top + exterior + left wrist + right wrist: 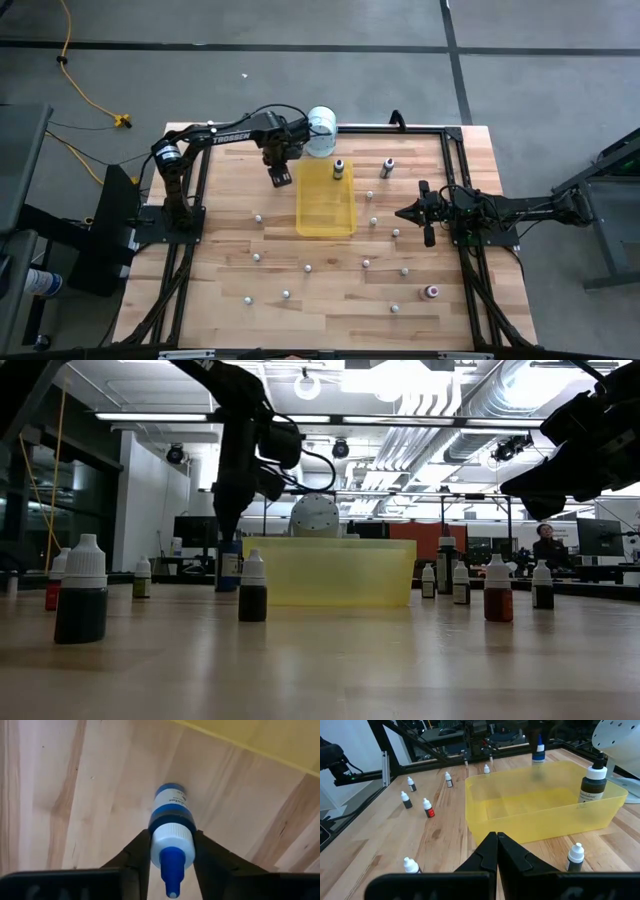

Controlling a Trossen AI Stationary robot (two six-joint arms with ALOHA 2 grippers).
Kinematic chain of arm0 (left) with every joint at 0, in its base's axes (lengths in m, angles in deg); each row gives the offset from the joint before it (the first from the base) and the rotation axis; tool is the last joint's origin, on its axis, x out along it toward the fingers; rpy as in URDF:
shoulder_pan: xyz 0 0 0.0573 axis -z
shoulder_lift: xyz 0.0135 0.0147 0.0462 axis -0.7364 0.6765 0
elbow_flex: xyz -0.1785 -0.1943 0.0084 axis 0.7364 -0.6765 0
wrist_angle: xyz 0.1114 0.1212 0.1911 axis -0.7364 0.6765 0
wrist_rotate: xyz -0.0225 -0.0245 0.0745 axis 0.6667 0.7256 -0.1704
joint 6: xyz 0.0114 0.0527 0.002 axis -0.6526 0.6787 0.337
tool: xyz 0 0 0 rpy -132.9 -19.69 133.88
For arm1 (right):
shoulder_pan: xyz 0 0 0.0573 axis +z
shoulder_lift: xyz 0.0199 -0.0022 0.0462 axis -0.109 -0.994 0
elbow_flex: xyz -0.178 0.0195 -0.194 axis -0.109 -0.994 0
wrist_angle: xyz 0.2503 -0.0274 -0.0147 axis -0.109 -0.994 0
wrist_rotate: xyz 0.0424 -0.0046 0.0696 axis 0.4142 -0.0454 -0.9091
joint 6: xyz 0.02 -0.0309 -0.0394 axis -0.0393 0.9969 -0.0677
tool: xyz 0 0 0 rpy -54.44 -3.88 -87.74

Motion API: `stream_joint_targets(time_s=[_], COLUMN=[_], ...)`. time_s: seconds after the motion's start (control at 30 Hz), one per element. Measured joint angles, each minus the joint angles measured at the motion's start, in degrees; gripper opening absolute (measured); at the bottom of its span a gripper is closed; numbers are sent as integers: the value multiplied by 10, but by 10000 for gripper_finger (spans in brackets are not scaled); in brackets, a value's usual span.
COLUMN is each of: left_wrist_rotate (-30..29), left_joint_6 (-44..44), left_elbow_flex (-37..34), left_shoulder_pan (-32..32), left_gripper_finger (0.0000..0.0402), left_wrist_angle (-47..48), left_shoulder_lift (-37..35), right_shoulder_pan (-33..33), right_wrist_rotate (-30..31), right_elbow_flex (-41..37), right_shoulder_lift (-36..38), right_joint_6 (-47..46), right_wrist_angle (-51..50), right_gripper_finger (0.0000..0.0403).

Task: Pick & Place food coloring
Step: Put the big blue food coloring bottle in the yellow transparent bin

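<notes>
One blue-bodied, white-collared, blue-tipped food coloring bottle [171,827] between left gripper [171,851] fingers.

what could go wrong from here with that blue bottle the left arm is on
1. The left gripper pinches the blue bottle only around its white collar near the cap, so it could swing or slip when lifted.
2. The bottle stands right beside the yellow tray, so a low carry might knock its wall.

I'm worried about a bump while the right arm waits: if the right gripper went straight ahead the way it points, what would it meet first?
Probably the yellow tray: the shut right gripper points at its near wall.
</notes>
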Motion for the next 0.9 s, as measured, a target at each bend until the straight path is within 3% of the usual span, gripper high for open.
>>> stream_joint_targets(time_s=[0.33, 0.7, 0.9], left_wrist_rotate=[0, -10, -20], left_joint_6=[1, 0, -23], left_elbow_flex=[44, 233, 302], left_shoulder_pan=[0, 0, 5], left_gripper_finger=[108, 103, 102], left_wrist_angle=[75, 187, 216], left_shoulder_lift=[1, 1, 1], right_shoulder_pan=[0, 0, 0], right_wrist_rotate=[0, 0, 0], right_elbow_flex=[0, 0, 0], right_shoulder_lift=[0, 0, 0], right_joint_6=[0, 0, 0], right_wrist_angle=[0, 0, 0], right_gripper_finger=[0, 0, 0])
